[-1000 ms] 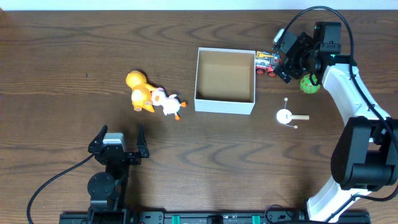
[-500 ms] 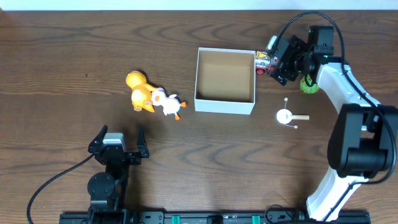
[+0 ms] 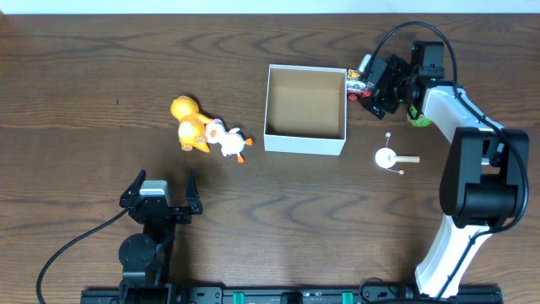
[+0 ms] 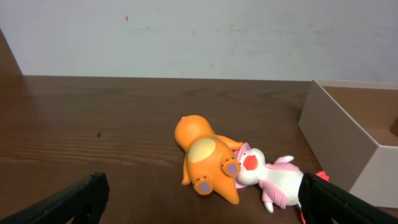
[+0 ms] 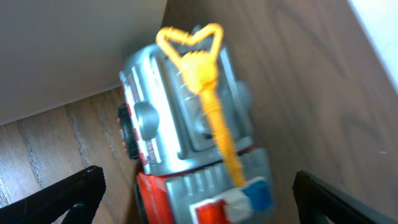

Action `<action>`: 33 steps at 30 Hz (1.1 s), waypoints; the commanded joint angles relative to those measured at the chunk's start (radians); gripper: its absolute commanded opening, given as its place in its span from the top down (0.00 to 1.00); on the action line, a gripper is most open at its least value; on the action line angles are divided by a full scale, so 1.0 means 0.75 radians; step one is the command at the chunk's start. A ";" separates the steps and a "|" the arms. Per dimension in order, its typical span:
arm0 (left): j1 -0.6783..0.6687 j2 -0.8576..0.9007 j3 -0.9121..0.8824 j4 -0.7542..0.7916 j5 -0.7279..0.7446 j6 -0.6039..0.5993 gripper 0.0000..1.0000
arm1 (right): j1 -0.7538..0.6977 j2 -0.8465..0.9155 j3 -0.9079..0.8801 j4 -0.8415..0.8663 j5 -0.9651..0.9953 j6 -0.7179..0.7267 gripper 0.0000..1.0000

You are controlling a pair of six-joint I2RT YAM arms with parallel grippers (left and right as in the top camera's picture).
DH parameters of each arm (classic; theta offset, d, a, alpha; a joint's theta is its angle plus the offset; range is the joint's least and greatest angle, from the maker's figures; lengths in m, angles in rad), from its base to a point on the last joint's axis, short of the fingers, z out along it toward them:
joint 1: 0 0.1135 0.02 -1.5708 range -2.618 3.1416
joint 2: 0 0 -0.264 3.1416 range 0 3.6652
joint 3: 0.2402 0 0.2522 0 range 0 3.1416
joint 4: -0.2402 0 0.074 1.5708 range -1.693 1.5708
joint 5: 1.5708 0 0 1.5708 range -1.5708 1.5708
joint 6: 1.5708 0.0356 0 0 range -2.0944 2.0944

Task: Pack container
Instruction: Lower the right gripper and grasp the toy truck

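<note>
The container (image 3: 305,143), a square cardboard box with white walls and a brown inside, sits at the table's middle and shows nothing inside; its corner shows in the left wrist view (image 4: 348,146). A silver and red toy car with a yellow wind-up key (image 5: 199,137) lies against the box's right wall (image 3: 358,84). My right gripper (image 3: 368,88) is open, its fingers on either side of the toy (image 5: 196,199). An orange plush (image 3: 189,124) and a white-pink plush (image 3: 226,140) lie left of the box. My left gripper (image 3: 159,194) is open and empty near the front.
A green ball (image 3: 418,116) lies under the right arm. A white and wooden rattle drum (image 3: 390,157) lies right of the box's front corner. In the left wrist view the orange plush (image 4: 205,155) and white-pink plush (image 4: 273,180) lie ahead of the fingers.
My right gripper has moved left and down, closing in on the toy car by the box's right wall. The left arm has not moved.
</note>
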 commanded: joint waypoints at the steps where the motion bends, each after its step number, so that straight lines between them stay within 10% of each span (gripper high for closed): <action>1: 0.006 -0.001 -0.018 -0.054 -0.015 0.018 0.02 | 0.006 0.045 0.008 -0.007 -0.040 -0.013 0.02; 33: 0.006 -0.001 -0.018 -0.054 -0.015 0.018 0.02 | 0.048 -0.219 0.009 -0.148 -0.065 0.233 0.55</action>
